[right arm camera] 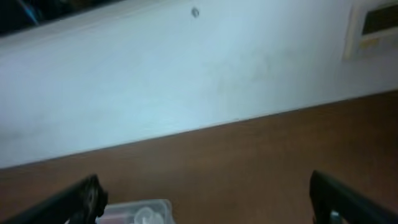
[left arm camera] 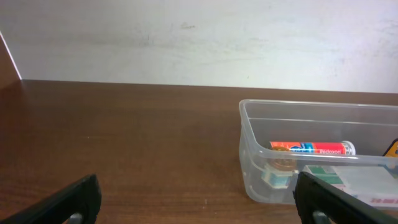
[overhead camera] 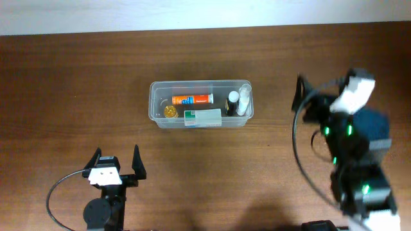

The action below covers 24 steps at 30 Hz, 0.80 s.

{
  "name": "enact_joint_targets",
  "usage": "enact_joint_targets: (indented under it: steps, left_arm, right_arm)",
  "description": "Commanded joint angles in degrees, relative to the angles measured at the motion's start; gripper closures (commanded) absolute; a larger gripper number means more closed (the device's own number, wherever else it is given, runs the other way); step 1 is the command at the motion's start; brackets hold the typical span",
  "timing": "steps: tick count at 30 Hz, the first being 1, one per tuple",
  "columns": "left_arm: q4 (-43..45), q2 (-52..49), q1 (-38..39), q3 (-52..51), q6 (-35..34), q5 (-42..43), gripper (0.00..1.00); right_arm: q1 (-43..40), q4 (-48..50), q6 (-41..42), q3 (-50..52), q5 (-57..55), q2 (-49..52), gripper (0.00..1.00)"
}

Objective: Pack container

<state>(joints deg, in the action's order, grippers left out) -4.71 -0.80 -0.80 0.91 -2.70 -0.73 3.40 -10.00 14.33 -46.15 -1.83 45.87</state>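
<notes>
overhead: the container [overhead camera: 200, 83] sits mid-tabletop [overhead camera: 64, 83], its long axis running left to right, with small items inside. the left jaws, spread and empty, lie on its near side, off its left end. the right jaws stand off its right short end.
left wrist: the container [left arm camera: 247, 134] is ahead and to the right of the parted jaws.
right wrist: only the container's corner [right arm camera: 146, 206] shows, low left between wide, empty jaws.

The clear rectangular plastic container [overhead camera: 200, 104] with rounded corners sits upright and lidless mid-counter [overhead camera: 77, 83], long side left to right, holding several small items.
</notes>
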Motion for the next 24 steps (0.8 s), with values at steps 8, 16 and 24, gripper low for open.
enact_joint_targets:
  steps: [8,16,24]
  left_arm:
    - [0.02,0.50,-0.22,-0.39,-0.50,-0.57,0.01]
    - [0.02,0.50,-0.22,-0.39,-0.50,-0.57,0.01]
    - [0.02,0.50,-0.22,-0.39,-0.50,-0.57,0.01]
  right_arm:
    - [-0.48,11.41,-0.48,26.69,3.06,-23.74,0.02]
    - [-0.46,11.98,-0.48,35.56,5.97,-32.70,0.02]
    - [-0.42,11.96,-0.50,40.04,5.97,-36.59,0.02]
